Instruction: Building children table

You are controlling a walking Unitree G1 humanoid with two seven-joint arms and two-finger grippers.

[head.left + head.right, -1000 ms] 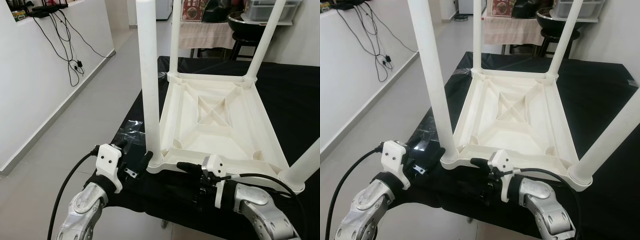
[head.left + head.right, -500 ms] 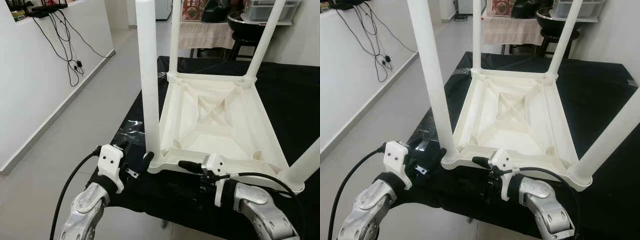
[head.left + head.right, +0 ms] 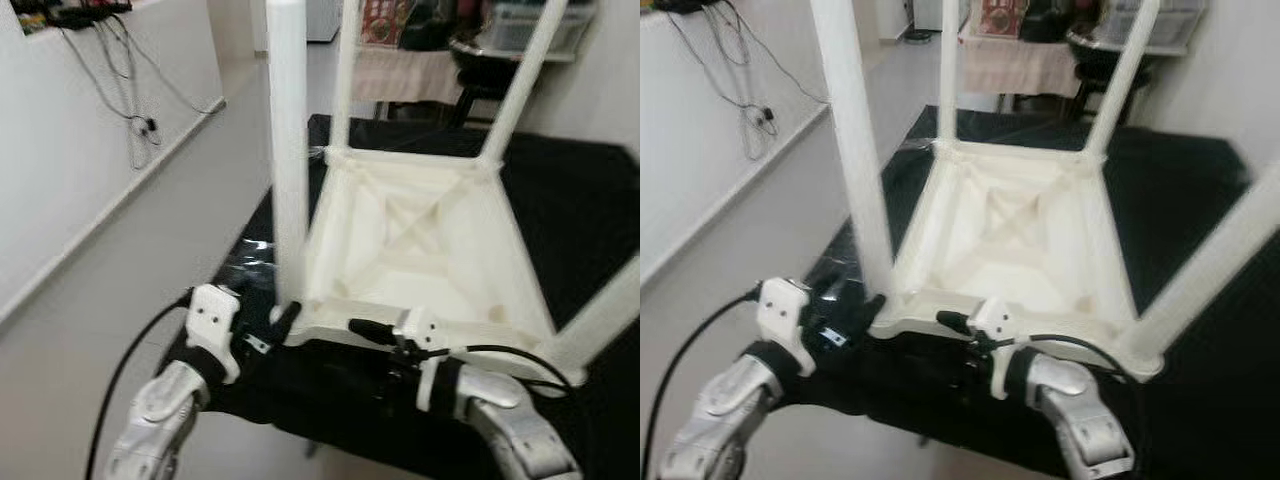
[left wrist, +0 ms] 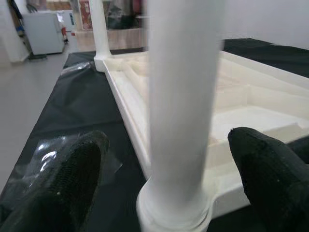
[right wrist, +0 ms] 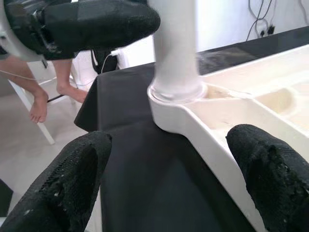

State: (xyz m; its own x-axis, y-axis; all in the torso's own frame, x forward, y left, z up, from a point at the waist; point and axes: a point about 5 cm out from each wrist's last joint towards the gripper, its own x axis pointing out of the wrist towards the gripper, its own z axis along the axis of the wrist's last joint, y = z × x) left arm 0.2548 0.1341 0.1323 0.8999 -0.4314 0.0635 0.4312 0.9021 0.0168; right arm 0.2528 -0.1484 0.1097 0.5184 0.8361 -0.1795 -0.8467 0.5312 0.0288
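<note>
A white plastic children's table (image 3: 420, 240) lies upside down on a black-covered surface (image 3: 580, 190), its legs pointing up. My left gripper (image 4: 169, 164) is open at the foot of the near-left leg (image 3: 288, 150), one black finger (image 4: 67, 183) on each side of it with gaps. My right gripper (image 5: 169, 159) is open too. It sits low by the table's near edge (image 3: 440, 335) and points toward that same leg's socket (image 5: 176, 92). The near-right leg (image 3: 600, 315) leans out at the right.
A white wall with hanging cables (image 3: 130, 100) runs along the left, with grey floor (image 3: 170, 230) beside it. Crinkled clear plastic (image 3: 245, 265) lies on the black cover near the left gripper. A dark stool (image 3: 480, 80) stands behind. A person's bare legs (image 5: 43, 92) are close by.
The whole picture has shifted and blurred, so the camera has moved. My left gripper has edged nearer the foot of the near-left leg. The right gripper has also shifted a little.
</note>
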